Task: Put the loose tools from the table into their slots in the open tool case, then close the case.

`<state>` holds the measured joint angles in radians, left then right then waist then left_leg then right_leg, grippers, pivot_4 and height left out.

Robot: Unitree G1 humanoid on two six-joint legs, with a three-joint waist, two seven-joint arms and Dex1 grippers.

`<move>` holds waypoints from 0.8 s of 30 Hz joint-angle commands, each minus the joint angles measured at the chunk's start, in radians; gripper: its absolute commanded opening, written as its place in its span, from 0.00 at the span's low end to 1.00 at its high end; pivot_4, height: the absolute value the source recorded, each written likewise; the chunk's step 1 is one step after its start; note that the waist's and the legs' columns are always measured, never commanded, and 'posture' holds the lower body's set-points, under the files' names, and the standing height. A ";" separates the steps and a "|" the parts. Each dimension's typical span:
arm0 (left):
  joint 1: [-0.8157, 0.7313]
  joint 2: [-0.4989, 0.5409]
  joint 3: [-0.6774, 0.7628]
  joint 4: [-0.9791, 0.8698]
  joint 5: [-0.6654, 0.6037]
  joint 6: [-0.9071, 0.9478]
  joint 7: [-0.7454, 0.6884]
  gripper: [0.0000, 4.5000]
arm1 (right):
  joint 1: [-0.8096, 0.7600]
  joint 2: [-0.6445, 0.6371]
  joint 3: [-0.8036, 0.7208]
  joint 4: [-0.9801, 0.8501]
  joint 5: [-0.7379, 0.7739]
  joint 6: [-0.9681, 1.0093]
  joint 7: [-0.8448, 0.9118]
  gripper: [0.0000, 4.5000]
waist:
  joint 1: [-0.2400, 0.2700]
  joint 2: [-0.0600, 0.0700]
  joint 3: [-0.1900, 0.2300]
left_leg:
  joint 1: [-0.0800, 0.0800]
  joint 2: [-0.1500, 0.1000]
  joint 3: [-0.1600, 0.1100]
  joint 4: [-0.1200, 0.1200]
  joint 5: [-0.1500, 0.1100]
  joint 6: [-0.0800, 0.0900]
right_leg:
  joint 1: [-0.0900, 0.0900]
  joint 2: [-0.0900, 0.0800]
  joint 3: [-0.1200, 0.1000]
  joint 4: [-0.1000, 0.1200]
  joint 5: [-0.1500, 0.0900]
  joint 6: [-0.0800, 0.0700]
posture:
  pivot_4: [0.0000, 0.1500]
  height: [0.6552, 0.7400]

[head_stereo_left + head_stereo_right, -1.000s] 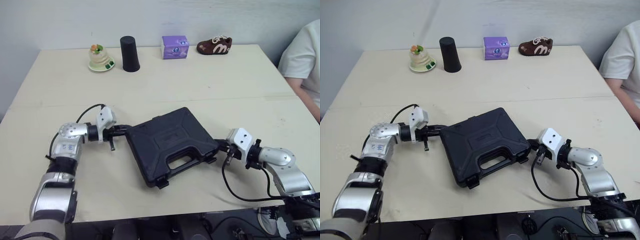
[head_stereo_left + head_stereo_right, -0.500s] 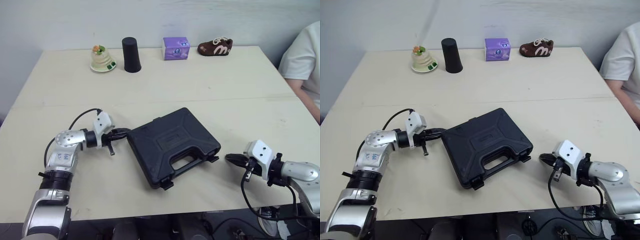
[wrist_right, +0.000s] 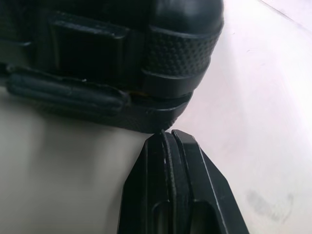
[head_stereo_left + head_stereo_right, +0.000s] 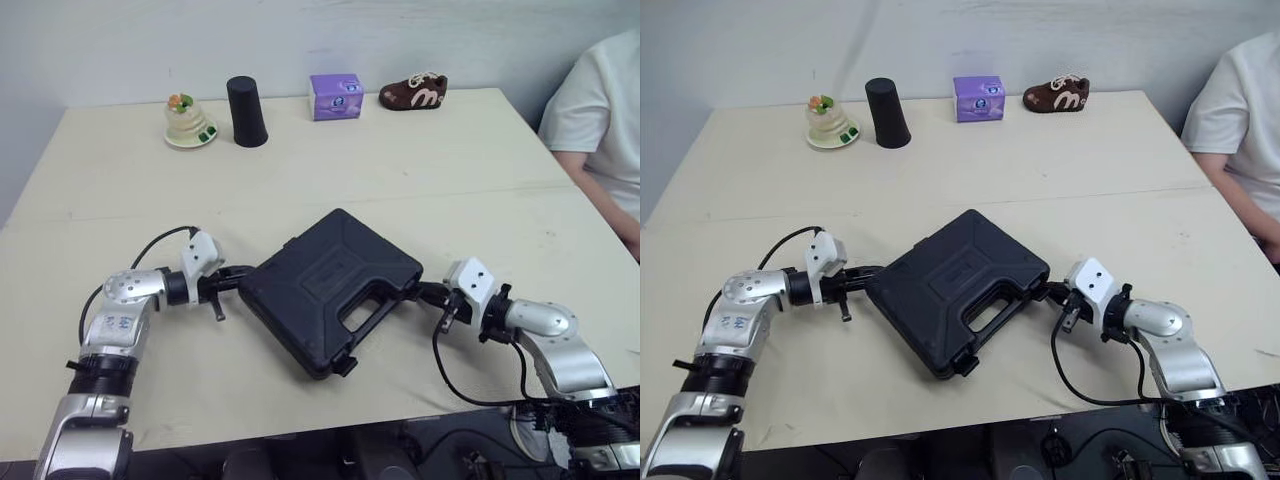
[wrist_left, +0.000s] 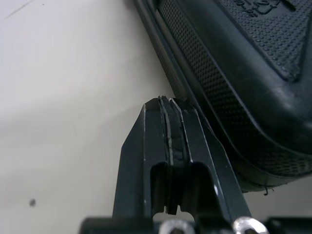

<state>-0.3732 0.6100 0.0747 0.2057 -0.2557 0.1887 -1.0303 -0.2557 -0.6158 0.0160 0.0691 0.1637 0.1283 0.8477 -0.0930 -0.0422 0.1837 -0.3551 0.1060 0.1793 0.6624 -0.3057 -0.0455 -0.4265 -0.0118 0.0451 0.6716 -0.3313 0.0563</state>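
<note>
Two grippers flank the black tool case [image 4: 320, 280], which lies shut and flat in the middle of the table [image 4: 450, 180]. Its long axis runs from 7 o'clock to 1 o'clock, and its handle [image 4: 370, 316] faces about 4 o'clock. The left gripper [image 4: 236, 277], fingers pressed together on nothing, touches the case's corner at 9 o'clock. The right gripper [image 4: 424, 292], fingers likewise together and empty, meets the corner at 3 o'clock.
</note>
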 commanded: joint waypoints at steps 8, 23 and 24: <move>-0.105 0.071 0.112 -0.223 -0.174 0.170 0.035 0.01 | 0.083 -0.003 -0.083 -0.068 0.019 -0.022 -0.061 0.00 | 0.024 0.000 0.000 | -0.001 -0.001 -0.003 0.000 0.000 -0.001 | 0.000 0.000 -0.003 0.000 -0.001 -0.001 | 1.00 1.00; -0.526 -0.310 -0.395 -0.099 -0.008 0.308 0.080 0.01 | 0.331 0.016 -0.191 -0.396 0.164 0.128 -0.114 0.00 | 0.033 0.002 0.000 | -0.001 -0.004 -0.002 0.000 -0.001 0.001 | 0.000 0.002 0.002 -0.004 0.001 0.003 | 1.00 1.00; -0.538 -0.332 -0.432 -0.053 0.034 0.289 0.092 0.01 | 0.334 0.020 -0.188 -0.395 0.159 0.126 -0.121 0.00 | 0.033 0.002 0.000 | -0.001 -0.004 -0.002 0.000 -0.001 0.001 | 0.000 0.003 0.003 -0.004 0.001 0.003 | 1.00 1.00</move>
<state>-0.8900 0.3019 -0.2987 0.0883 -0.2938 0.5099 -0.9630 0.0698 -0.6022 -0.1599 -0.2827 0.3220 0.2646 0.7439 -0.0599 -0.0399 0.1838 -0.3554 0.1014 0.1768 0.6619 -0.3062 -0.0449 -0.4260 -0.0092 0.0482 0.6675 -0.3298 0.0595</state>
